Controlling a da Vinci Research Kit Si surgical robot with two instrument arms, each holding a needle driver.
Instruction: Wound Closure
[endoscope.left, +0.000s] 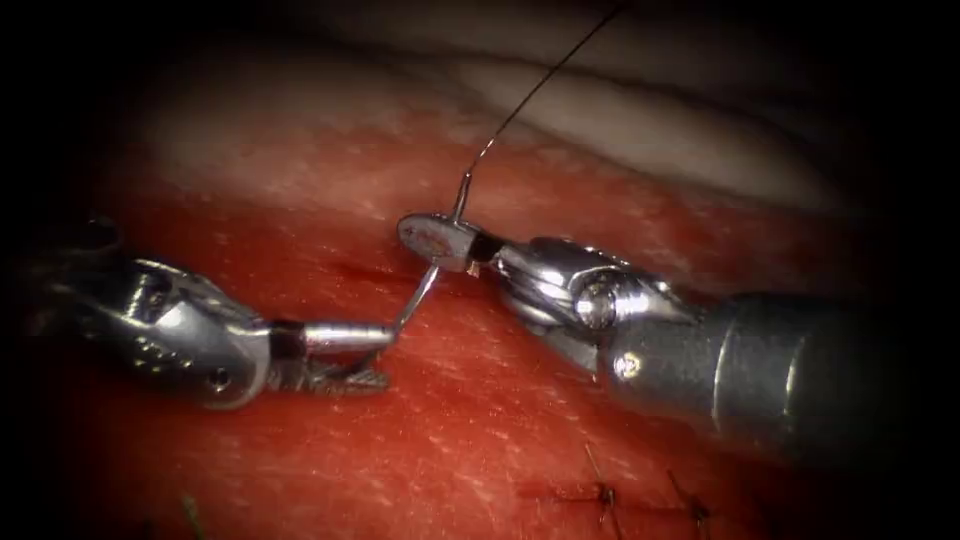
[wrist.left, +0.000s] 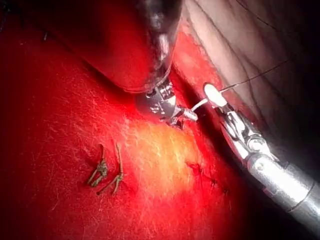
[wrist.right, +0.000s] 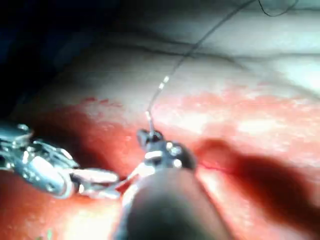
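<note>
My right tool (endoscope.left: 437, 240) reaches in from the right, its jaws shut on the curved needle (endoscope.left: 420, 295) about a third of the way from the thread end. The needle hangs just above the tissue (endoscope.left: 480, 420), free of it, over the dark cut (endoscope.left: 365, 270). Its point touches the tip of the upper jaw of my left tool (endoscope.left: 372, 357), whose jaws stand open and hold nothing. Thread (endoscope.left: 545, 80) rises from the needle's tail up and to the right. The left wrist view has the left tool (wrist.left: 176, 117), needle (wrist.left: 199, 105) and right tool (wrist.left: 214, 95) close together.
Earlier stitches (endoscope.left: 603, 495) with short cut ends cross the closed stretch of the cut at the lower right. Two knotted thread tails (wrist.left: 102, 171) lie on the red, wet tissue. Pale fat (endoscope.left: 650, 120) borders the far side.
</note>
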